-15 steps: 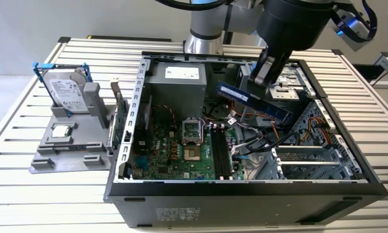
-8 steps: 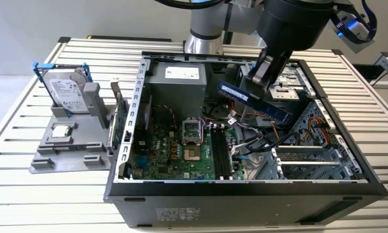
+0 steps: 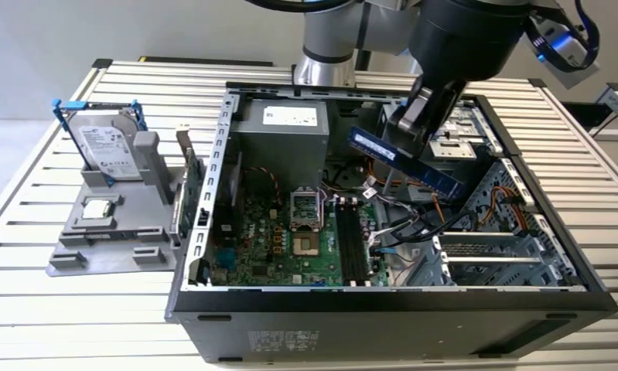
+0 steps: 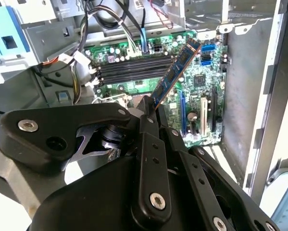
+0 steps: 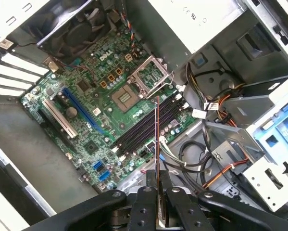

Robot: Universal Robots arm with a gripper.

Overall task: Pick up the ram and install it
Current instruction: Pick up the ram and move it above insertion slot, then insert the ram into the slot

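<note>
Ram clamped in hand above open case.

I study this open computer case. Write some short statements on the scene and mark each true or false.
1. The black gripper grips the thin dark blue-green ram stick. True.
2. The ram stick sits in the long black plastic memory slots. False: it is held in the air, apart from them.
3. A silver hard drive stands in a grey holder outside the case, at the exterior view's left. True.
4. The dark metal computer case is closed. False: its side is open, showing the green motherboard.
</note>
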